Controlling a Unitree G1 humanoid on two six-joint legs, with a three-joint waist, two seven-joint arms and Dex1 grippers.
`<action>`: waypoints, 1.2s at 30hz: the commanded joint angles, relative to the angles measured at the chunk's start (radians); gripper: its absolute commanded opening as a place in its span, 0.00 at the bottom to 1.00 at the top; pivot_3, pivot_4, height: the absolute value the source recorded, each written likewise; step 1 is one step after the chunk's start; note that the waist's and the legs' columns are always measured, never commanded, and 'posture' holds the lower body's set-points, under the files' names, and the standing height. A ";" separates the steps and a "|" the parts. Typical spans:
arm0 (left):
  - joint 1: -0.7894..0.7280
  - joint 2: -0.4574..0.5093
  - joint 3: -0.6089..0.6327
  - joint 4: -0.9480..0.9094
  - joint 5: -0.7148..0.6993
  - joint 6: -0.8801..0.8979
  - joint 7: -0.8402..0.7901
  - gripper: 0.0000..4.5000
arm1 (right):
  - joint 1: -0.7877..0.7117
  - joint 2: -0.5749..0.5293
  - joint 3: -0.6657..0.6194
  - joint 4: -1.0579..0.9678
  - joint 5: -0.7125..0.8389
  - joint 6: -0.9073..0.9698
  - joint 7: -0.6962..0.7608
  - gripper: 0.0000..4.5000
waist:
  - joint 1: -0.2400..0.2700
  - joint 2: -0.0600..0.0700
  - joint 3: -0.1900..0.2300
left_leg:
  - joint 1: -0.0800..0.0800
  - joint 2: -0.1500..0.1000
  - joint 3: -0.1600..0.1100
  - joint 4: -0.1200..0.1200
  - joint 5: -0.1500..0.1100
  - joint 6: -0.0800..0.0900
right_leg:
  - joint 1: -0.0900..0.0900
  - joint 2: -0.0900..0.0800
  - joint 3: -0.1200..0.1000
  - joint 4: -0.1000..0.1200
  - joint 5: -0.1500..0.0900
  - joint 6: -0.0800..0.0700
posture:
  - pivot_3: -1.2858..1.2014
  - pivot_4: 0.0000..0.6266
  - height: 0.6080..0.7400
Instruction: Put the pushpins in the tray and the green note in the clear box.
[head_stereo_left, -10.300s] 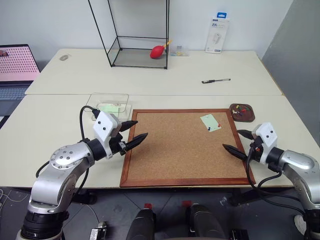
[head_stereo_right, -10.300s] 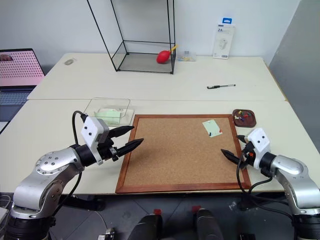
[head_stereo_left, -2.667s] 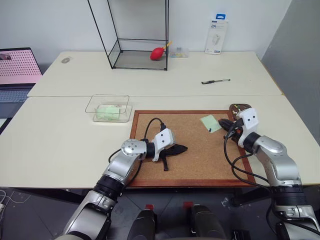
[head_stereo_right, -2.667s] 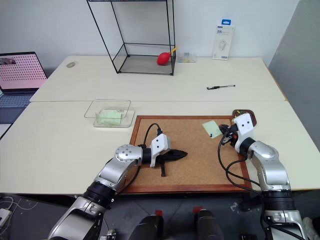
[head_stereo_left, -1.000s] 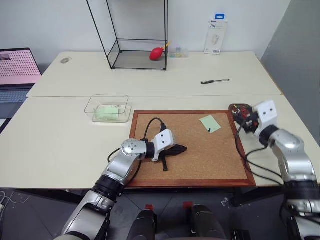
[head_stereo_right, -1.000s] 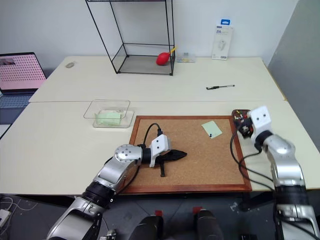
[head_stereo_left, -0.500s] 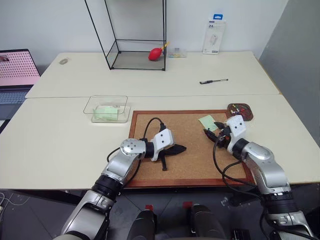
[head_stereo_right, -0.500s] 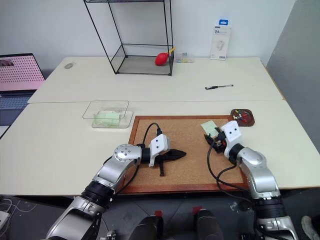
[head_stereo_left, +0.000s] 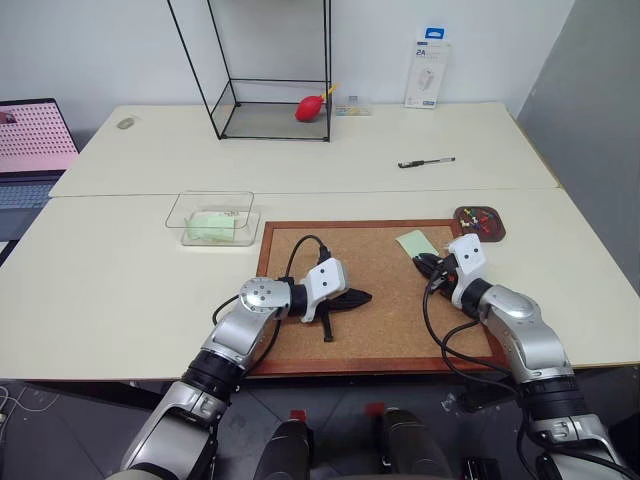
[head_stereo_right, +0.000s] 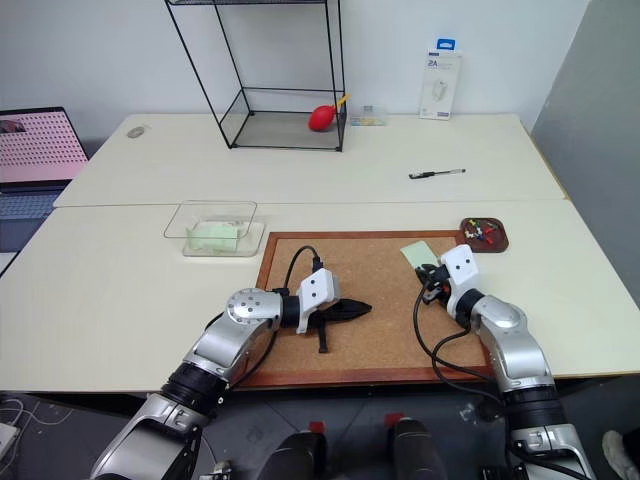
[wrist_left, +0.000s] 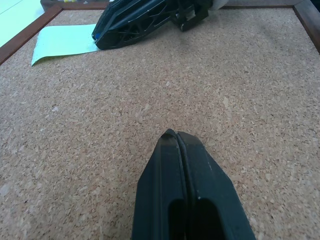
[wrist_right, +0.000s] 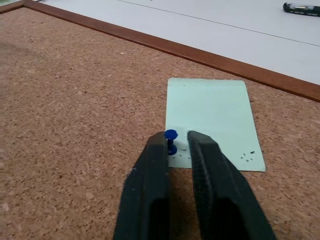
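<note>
A pale green note (wrist_right: 215, 120) lies on the corkboard's far right corner, pinned by a blue pushpin (wrist_right: 170, 136). My right gripper (wrist_right: 176, 142) rests on the note's near edge, its fingers closing on that pin, which still stands in the paper. More pushpins (head_stereo_left: 484, 219) lie in the small dark brown tray (head_stereo_left: 459, 225), right of the board. The clear box (head_stereo_left: 245, 205) sits left of the board with a green paper inside. Mid-board, my left gripper (wrist_left: 176, 134) lies shut and empty, pointing toward the right gripper (head_stereo_left: 422, 262).
The wood-framed corkboard (head_stereo_left: 380, 320) lies at the table's front. A tall black-framed glass case (head_stereo_left: 270, 70) with a red object stands at the back, a pen (head_stereo_left: 426, 162) and a white package (head_stereo_left: 424, 75) right of it. A laptop (head_stereo_left: 30, 150) sits far left.
My right gripper came from the tray leftward and down to the green note, and is now closing its fingers around the blue pushpin. The left arm has moved in to mid-board and shut its gripper.
</note>
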 joint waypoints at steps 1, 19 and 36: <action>0.035 0.039 -0.004 0.044 0.044 0.023 0.007 0.00 | -0.015 -0.013 -0.027 -0.049 0.019 -0.006 0.011 0.01 | 0.000 0.000 0.000 | 0.000 0.000 0.000 0.000 0.000 0.000 | 0.000 0.000 0.000 0.000 0.000 0.000 | 0.52 0.24 1.00; -0.008 -0.035 0.105 0.032 -0.051 0.119 0.112 0.00 | -0.028 -0.101 -0.001 -0.311 0.006 -0.016 0.057 0.01 | -0.003 -0.001 0.000 | 0.000 0.000 0.000 0.000 0.000 0.000 | 0.000 0.000 0.000 0.000 0.000 0.000 | 0.52 0.24 1.00; -0.067 -0.086 0.287 -0.178 -0.292 0.415 0.170 0.52 | -0.047 -0.118 0.045 -0.300 -0.081 -0.153 0.083 0.00 | 0.009 -0.004 0.002 | -0.004 -0.001 -0.001 -0.001 0.000 0.000 | -0.002 -0.001 -0.001 -0.002 0.000 0.000 | 0.52 0.24 1.00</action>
